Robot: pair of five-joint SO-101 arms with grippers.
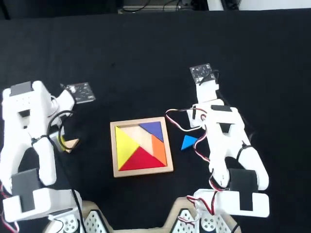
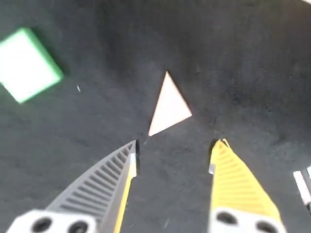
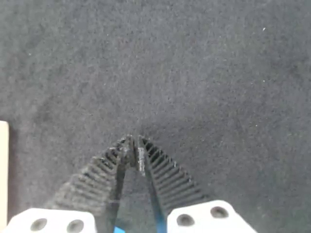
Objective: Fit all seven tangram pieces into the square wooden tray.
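Note:
The square wooden tray lies at the table's middle and holds a yellow triangle, a red triangle, a purple-blue piece and an orange piece; the pale wood is its bare floor. A blue triangle lies flat just right of the tray, beside the right arm. My right gripper is shut on nothing, low over the black cloth. A pale triangle lies just ahead of my open left gripper, apart from its fingertips. A green square lies farther off.
Black cloth covers the whole table. The tray's edge shows at the side of the right wrist view. Both arm bases stand at the near edge. Cables hang off the right arm between it and the tray.

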